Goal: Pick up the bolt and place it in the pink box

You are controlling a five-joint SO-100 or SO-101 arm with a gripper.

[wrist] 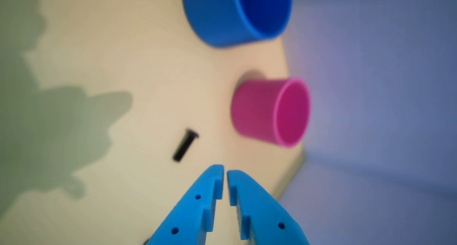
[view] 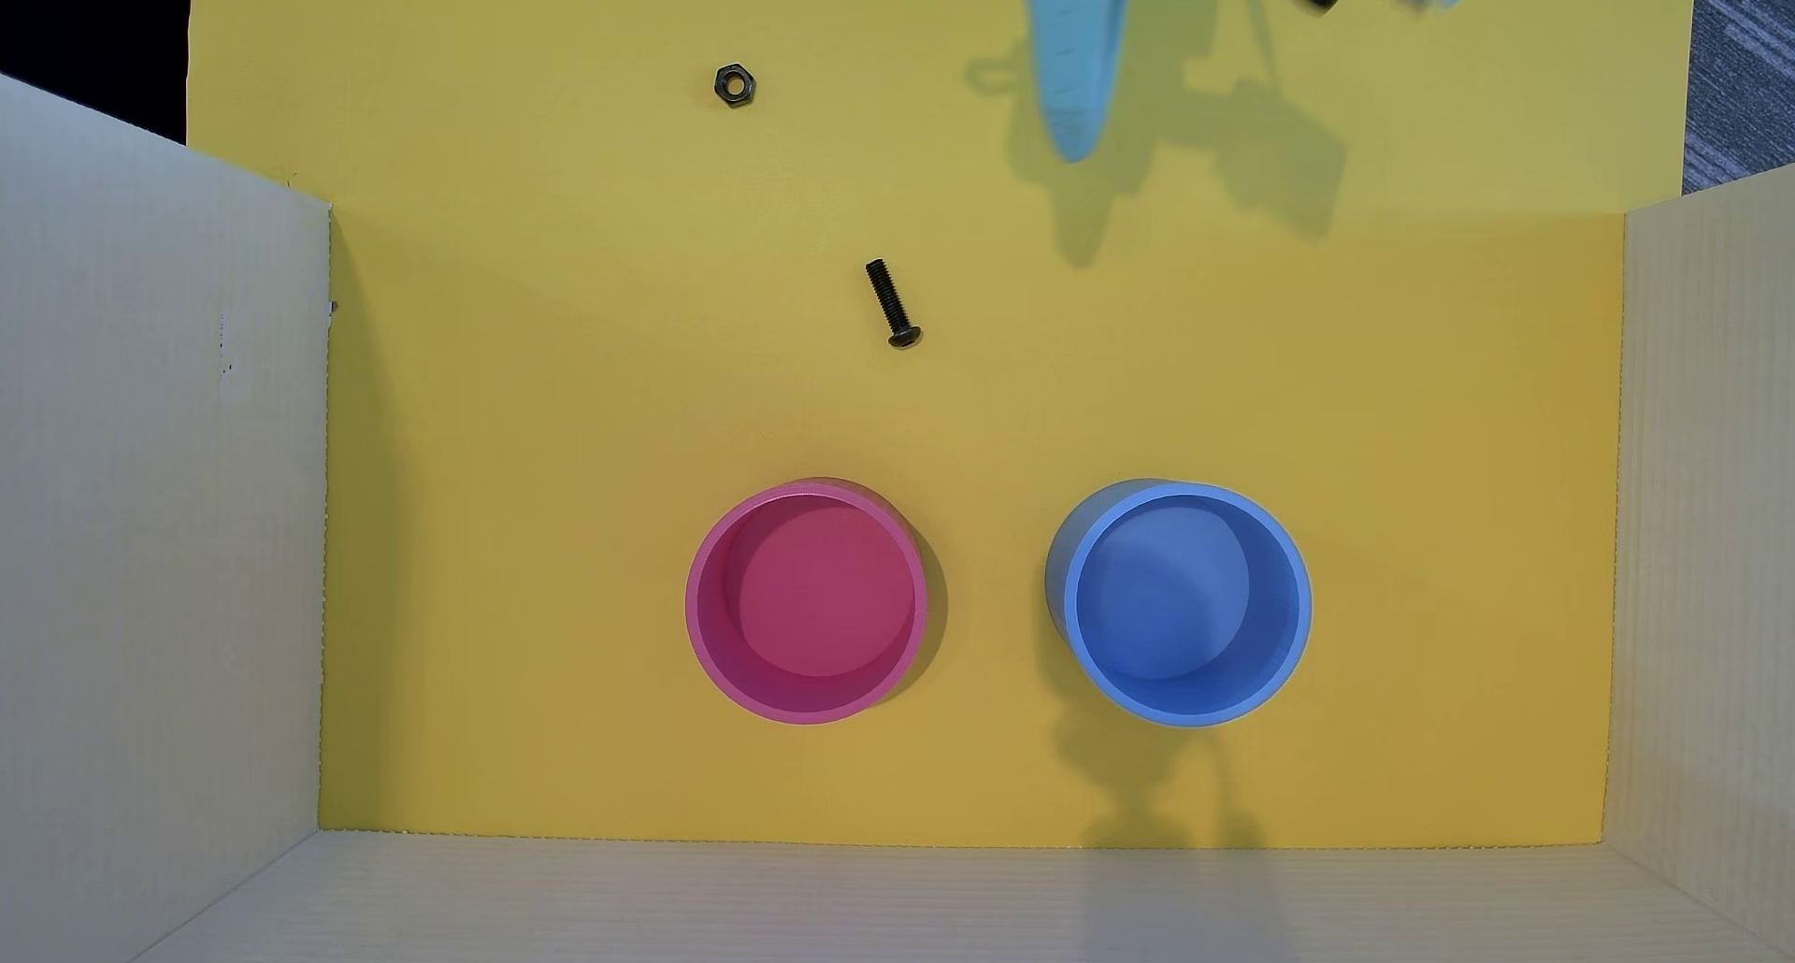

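In the overhead view the bolt (view: 894, 303) lies flat on the yellow floor (view: 544, 497), head toward the pink box (view: 701, 623), well apart from it and from the nut (view: 734, 85) further off. We judge the bolt light, rigid and hard, smooth enough to roll or skid, so we would take it across the threaded shaft, near the middle, with the fingers square to its length. The blue box (view: 1302, 623) stands beside the pink one, apart. The gripper (view: 1076, 138) hangs near the top edge, clear of everything. White walls (view: 155, 536) ring the floor; nothing lies between bolt and pink box.

In the wrist view, which lies on its side and is soft, the gripper (wrist: 225, 170) holds nothing, its fingertips nearly together with a thin gap. The bolt (wrist: 185, 145) sits just beyond them, the pink box (wrist: 255, 111) behind it and the blue box (wrist: 214, 16) further on. Its rim is the only thing to clear.
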